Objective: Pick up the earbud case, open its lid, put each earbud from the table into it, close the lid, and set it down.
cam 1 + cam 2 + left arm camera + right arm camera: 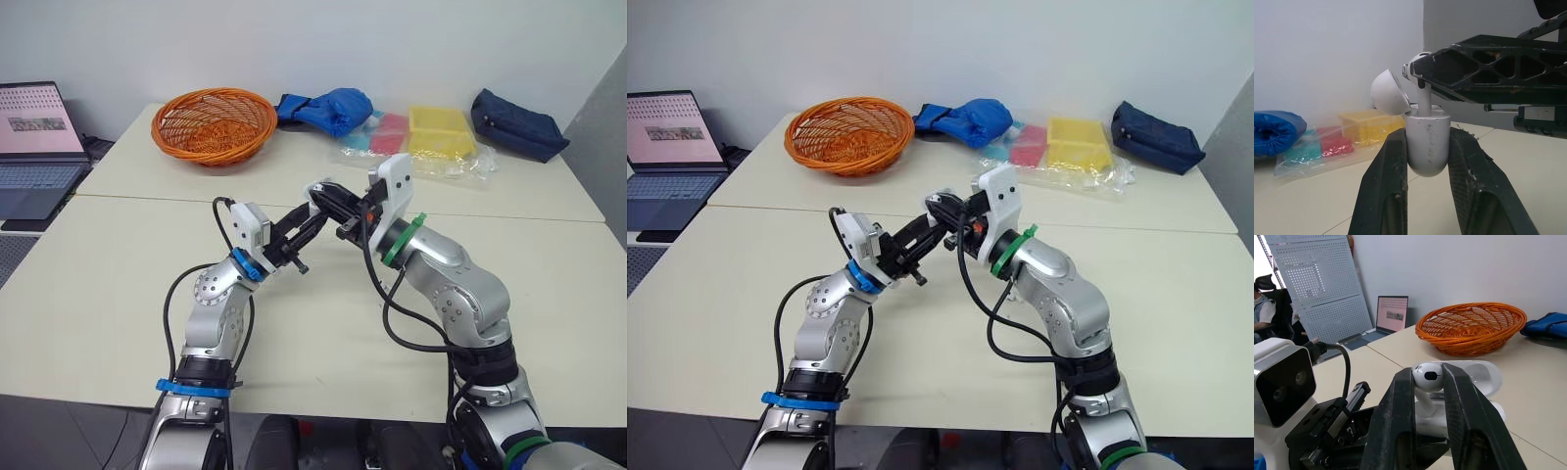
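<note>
My left gripper [1426,147] is shut on the white earbud case [1427,142], held above the table with its rounded lid [1388,93] swung open. My right gripper [1428,382] is shut on a white earbud [1427,377], whose stem points down into the case's open top [1476,374]. In the left eye view the two grippers meet over the middle of the table, left gripper [312,217] and right gripper [331,194] tip to tip. The case body is mostly hidden there by the fingers.
An orange wicker basket [214,124] stands at the back left, with a blue cloth bundle [328,106], bagged coloured items [431,137] and a dark blue pouch [517,123] along the far edge. A laptop [37,147] sits left of the table. A person sits far off [1266,308].
</note>
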